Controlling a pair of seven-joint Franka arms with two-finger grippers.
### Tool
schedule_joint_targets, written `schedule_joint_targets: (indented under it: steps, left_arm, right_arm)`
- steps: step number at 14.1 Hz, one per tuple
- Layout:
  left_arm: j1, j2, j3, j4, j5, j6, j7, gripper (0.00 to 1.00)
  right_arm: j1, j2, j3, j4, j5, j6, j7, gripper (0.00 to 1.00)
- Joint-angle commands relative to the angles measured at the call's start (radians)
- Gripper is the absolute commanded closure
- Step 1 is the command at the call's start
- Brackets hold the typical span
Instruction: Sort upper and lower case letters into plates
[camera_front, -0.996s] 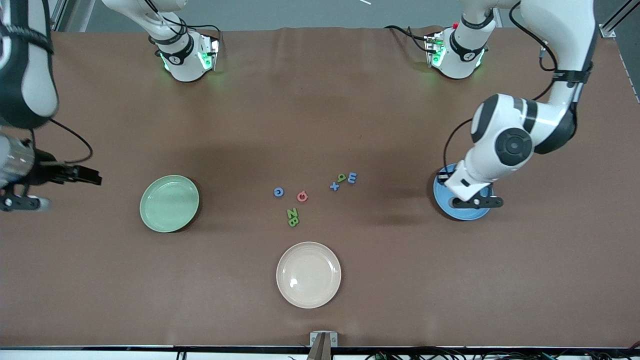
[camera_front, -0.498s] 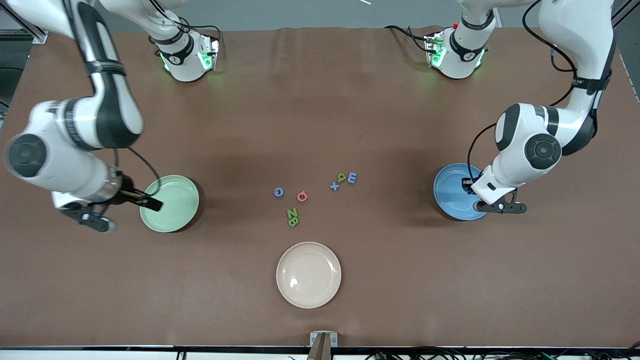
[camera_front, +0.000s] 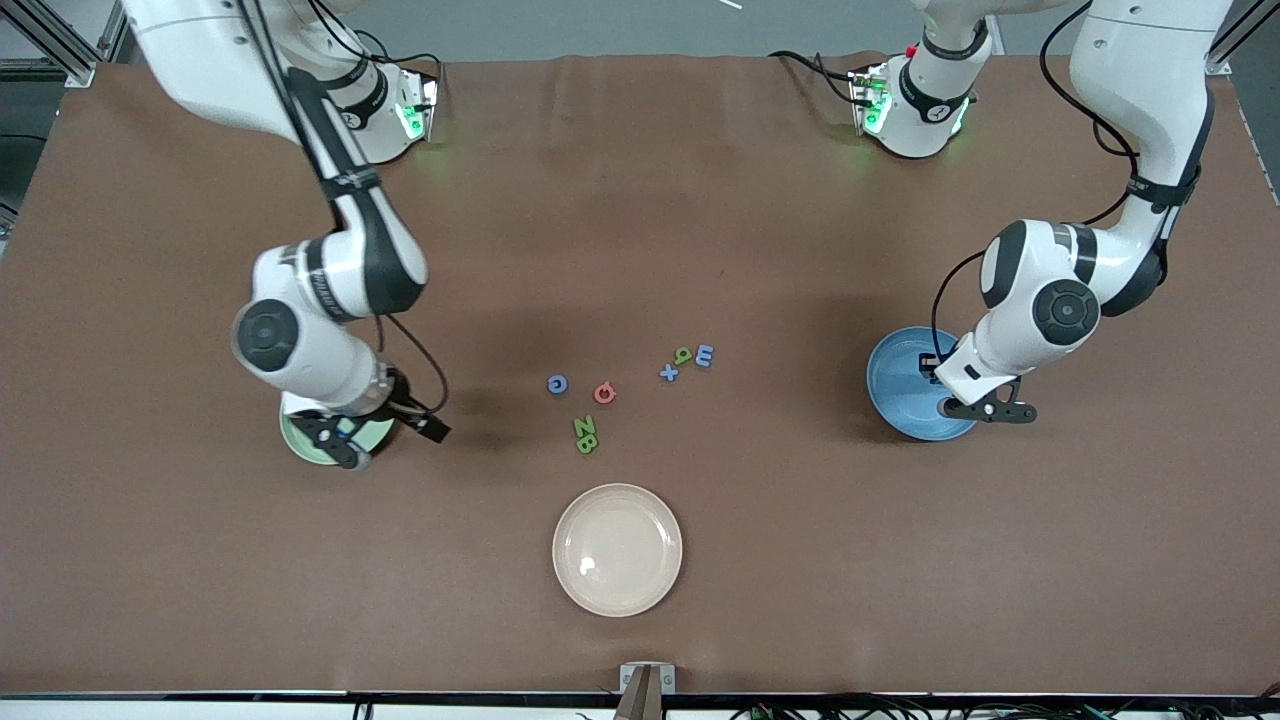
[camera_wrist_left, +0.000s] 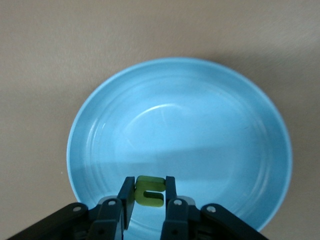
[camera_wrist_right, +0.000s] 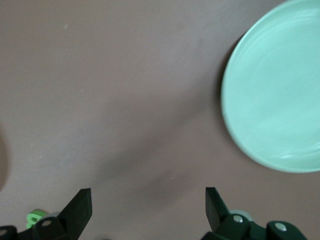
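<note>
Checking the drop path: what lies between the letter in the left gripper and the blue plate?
Nothing: the left wrist view shows the green letter in the left gripper over the bare blue plate.

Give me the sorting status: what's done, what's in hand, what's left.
Done: nothing shows in the blue plate, and the visible part of the mint green plate is bare. In hand: the left gripper is shut on a green letter over the blue plate. The right gripper is open beside the mint green plate. Left: seven letters lie loose on the table; the cream plate is empty.
</note>
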Motion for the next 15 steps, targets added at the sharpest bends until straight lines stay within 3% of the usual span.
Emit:
schedule_joint_targets:
  steps: [1, 7, 9, 10, 11, 13, 15]
  left_arm:
    - [0.019, 0.012, -0.009, -0.012, 0.022, 0.018, 0.017, 0.87]
    - [0.019, 0.044, -0.009, -0.024, 0.022, 0.026, 0.015, 0.85]
    - [0.019, 0.046, -0.009, -0.024, 0.022, 0.026, 0.015, 0.81]
    - [0.019, 0.046, -0.009, -0.023, 0.022, 0.026, 0.015, 0.74]
    - [0.019, 0.044, -0.009, -0.023, 0.022, 0.024, 0.015, 0.59]
    - [0.018, 0.034, -0.011, -0.018, 0.023, 0.018, 0.017, 0.01]
    - [0.009, -0.004, -0.017, -0.003, 0.022, 0.009, 0.008, 0.0]
  right_arm:
    - [0.074, 0.051, -0.01, 0.005, 0.013, 0.072, 0.126, 0.0]
    - [0.194, 0.157, -0.016, 0.055, -0.001, 0.11, 0.355, 0.05]
    - [0.217, 0.171, -0.018, 0.055, -0.004, 0.115, 0.389, 0.12]
    - [0.232, 0.174, -0.019, 0.055, -0.007, 0.118, 0.407, 0.14]
    - [0.238, 0.181, -0.019, 0.055, -0.017, 0.118, 0.432, 0.17]
    - [0.25, 0.184, -0.019, 0.055, -0.051, 0.118, 0.478, 0.24]
    - [0.267, 0.195, -0.019, 0.057, -0.062, 0.12, 0.504, 0.29]
